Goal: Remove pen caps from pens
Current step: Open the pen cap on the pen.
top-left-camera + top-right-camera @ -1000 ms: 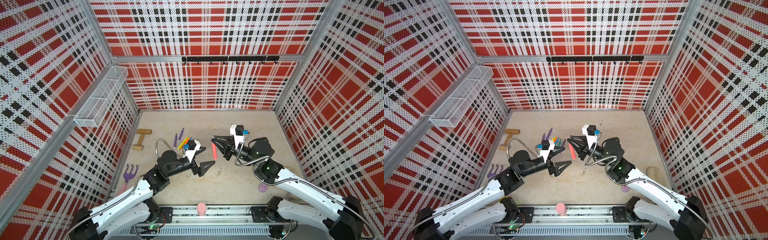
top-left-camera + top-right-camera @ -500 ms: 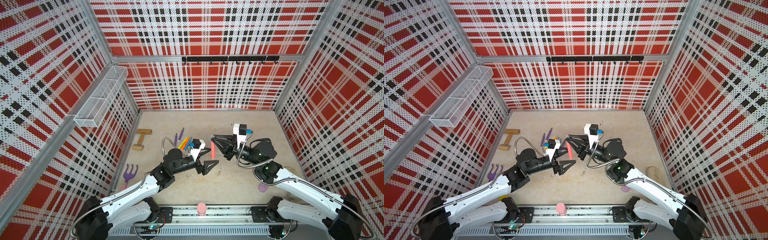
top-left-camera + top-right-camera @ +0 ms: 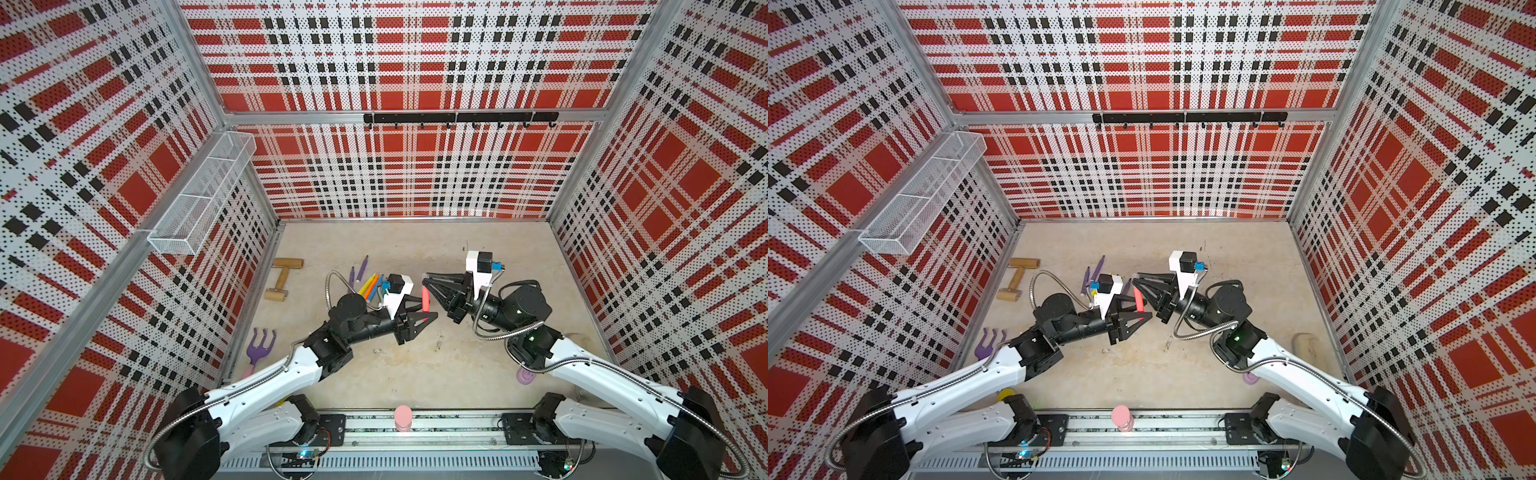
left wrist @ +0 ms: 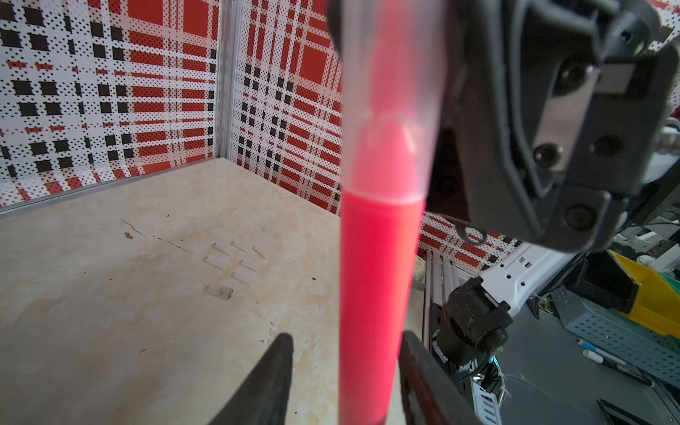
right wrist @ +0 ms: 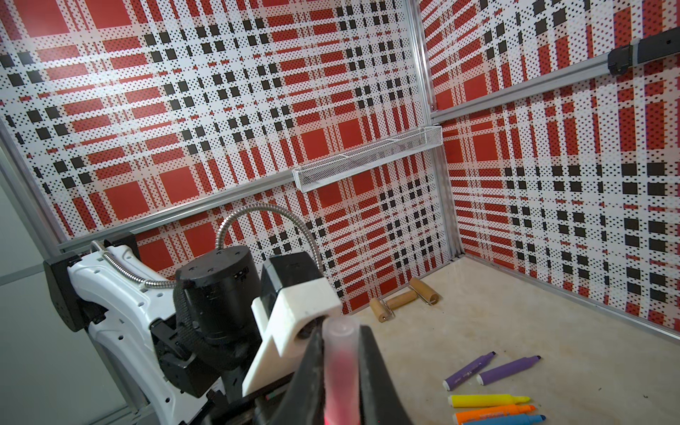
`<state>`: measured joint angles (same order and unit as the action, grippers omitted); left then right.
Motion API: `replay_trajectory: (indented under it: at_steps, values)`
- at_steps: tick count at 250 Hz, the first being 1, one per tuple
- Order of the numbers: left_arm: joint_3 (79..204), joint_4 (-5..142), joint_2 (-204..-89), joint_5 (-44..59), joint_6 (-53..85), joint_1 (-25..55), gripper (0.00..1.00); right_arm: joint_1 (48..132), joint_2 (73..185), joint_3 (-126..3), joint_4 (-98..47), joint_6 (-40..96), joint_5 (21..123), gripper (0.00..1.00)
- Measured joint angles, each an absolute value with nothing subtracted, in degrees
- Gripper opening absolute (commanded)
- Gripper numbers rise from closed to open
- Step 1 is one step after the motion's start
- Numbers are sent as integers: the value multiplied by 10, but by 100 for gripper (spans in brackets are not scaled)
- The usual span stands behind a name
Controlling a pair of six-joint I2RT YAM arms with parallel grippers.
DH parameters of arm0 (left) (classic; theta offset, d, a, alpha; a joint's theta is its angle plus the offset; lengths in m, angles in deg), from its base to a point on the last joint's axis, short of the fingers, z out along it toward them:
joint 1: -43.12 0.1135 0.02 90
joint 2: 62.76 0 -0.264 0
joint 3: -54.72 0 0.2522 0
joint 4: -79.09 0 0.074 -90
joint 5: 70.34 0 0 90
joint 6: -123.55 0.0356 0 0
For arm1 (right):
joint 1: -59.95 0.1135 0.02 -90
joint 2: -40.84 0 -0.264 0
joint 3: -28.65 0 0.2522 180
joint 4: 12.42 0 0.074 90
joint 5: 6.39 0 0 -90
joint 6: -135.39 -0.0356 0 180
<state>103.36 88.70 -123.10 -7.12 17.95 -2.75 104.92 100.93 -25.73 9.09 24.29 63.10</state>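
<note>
A pink-red pen hangs upright above the middle of the table. My right gripper is shut on its clear pen cap at the top. My left gripper reaches in from the left, jaws either side of the pen's red barrel; one finger is close to it and a gap shows at the other. Purple, yellow, orange and blue pens lie at the left rear. Several loose clear caps lie on the table.
A wooden roller lies by the left wall and a purple garden fork nearer the front. A pink cylinder stands on the front rail. A lilac disc lies under the right arm. A wire basket hangs on the left wall.
My left gripper has moved right, up to the red pen, and its jaws have narrowed around the barrel. The right gripper has kept hold of the capped end and shifted slightly.
</note>
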Motion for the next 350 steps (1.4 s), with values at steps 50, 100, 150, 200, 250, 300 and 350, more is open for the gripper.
replay_trajectory:
  at_steps: [50, 100, 150, 200, 250, 300, 350]
  values:
    - [1034, 889, -1230, -81, 174, -21, 1, 1049, 1006, -256, 87, 243, 638, 9]
    - [1033, 878, -1213, -88, 174, -17, 0, 1051, 990, -255, 73, 247, 648, 8]
    - [1032, 850, -1205, -87, 183, -10, 0, 1052, 986, -259, 43, 261, 652, 28]
    - [1033, 849, -1205, -58, 180, 3, 0, 1051, 986, -261, 15, 278, 648, 36]
    - [1034, 843, -1205, -53, 181, -1, 0, 1051, 986, -263, 3, 282, 648, 44]
    - [1047, 826, -1212, -53, 194, -19, 0, 1051, 996, -281, -6, 283, 646, 46]
    - [1049, 815, -1218, -51, 206, -27, 0, 1051, 1005, -287, -11, 285, 645, 38]
